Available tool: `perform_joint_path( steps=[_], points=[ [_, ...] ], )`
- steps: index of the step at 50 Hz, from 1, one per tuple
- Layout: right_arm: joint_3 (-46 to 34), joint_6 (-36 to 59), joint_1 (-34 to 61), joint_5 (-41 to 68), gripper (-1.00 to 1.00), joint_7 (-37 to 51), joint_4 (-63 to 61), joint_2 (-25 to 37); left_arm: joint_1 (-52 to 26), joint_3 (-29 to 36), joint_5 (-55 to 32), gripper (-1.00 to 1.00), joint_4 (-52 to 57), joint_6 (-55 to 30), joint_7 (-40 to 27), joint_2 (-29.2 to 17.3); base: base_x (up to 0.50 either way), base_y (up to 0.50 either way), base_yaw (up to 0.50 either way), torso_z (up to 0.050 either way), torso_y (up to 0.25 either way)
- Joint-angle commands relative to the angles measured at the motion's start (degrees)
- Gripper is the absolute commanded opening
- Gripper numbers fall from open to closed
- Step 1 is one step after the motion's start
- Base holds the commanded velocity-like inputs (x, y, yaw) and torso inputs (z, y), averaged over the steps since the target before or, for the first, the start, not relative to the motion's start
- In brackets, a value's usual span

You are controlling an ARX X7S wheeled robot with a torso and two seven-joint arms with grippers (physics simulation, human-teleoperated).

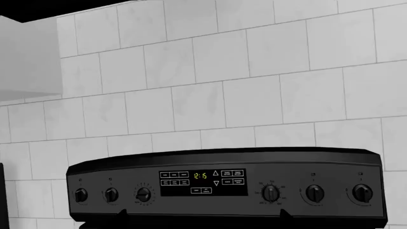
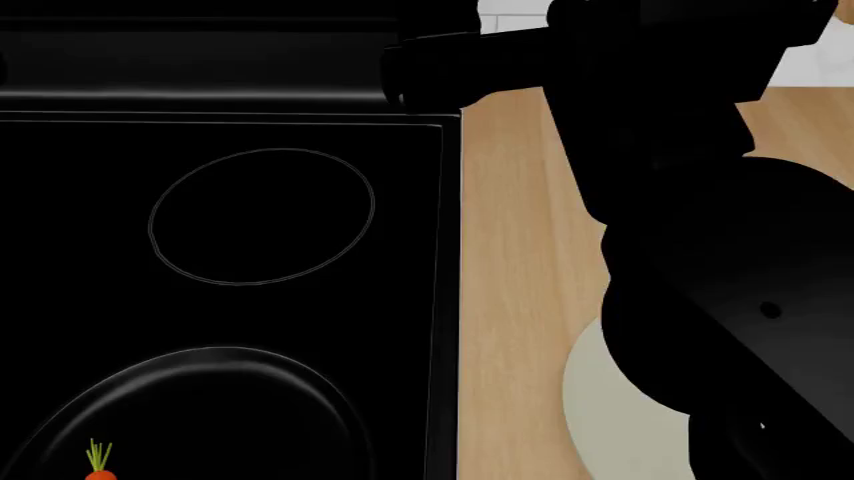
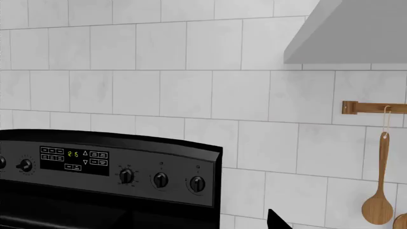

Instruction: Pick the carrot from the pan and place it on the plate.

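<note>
The carrot (image 2: 100,468), orange with a green top, lies in the black pan (image 2: 287,378) at the bottom left of the head view, cut off by the frame edge. The off-white plate (image 2: 607,425) lies on the wooden counter, mostly hidden behind my right arm (image 2: 694,250). In the left wrist view my left gripper (image 1: 203,220) shows only two spread fingertips (image 1: 284,213), open and empty, facing the stove's control panel (image 1: 226,183). My right gripper (image 3: 202,222) shows one fingertip (image 3: 275,220) set far to one side, the other lost against the dark stove; it is open and empty.
A burner ring (image 2: 260,215) lies on the black cooktop behind the pan. The wooden counter (image 2: 521,260) runs along the stove's right side. A tiled wall, a range hood (image 3: 350,33) and hanging wooden spoons (image 3: 380,191) are behind the stove.
</note>
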Motion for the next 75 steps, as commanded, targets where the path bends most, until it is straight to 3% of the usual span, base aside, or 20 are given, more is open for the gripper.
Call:
perform_joint_path(
  steps=[1, 35, 49, 64, 70, 75],
  points=[
    [0.1, -0.5, 0.1, -0.7, 1.0, -0.9, 0.4, -1.1, 0.0, -2.6, 0.4, 1.0, 0.5, -1.0, 1.2, 0.7, 0.0, 0.0, 0.0, 0.0, 0.0],
    [-0.3, -1.7, -0.8, 1.1, 1.0, -0.1, 0.6, 0.0, 1.2, -1.2, -0.4, 1.0, 1.0, -0.7, 0.1, -0.2, 0.0, 0.0, 0.0, 0.0, 0.0],
    [-1.0, -2.9, -1.3, 1.1, 1.0, -0.2, 1.2, 0.4, 1.7, -1.9, -1.2, 1.0, 1.1, -0.1, 0.0, -0.2, 0.0, 0.0, 0.0, 0.0, -0.201],
    [-2.9, -1.7, -1.0, 1.8, 1.0, 0.3, 0.8, 1.0, 2.0, -2.2, -0.2, 1.0, 4.9, -3.3, -0.2, -1.8, 0.0, 0.0, 0.0, 0.0, -0.001],
    [-3.7, -1.8, -0.8, 1.7, 1.0, 0.0, 1.7, 1.3, 5.9, -1.7, 4.4, 1.0, 9.6, -7.5, 1.0, -4.9, 0.0, 0.0, 0.0, 0.0, 0.0],
    [-4.2, -2.9, -1.1, 1.2, 1.0, -0.8, 2.8, 1.7, 9.3, -4.7, 21.0, 1.0, 10.9, -7.6, 13.4, -4.8, 0.0, 0.0, 0.0, 0.0, 0.0]
  ],
)
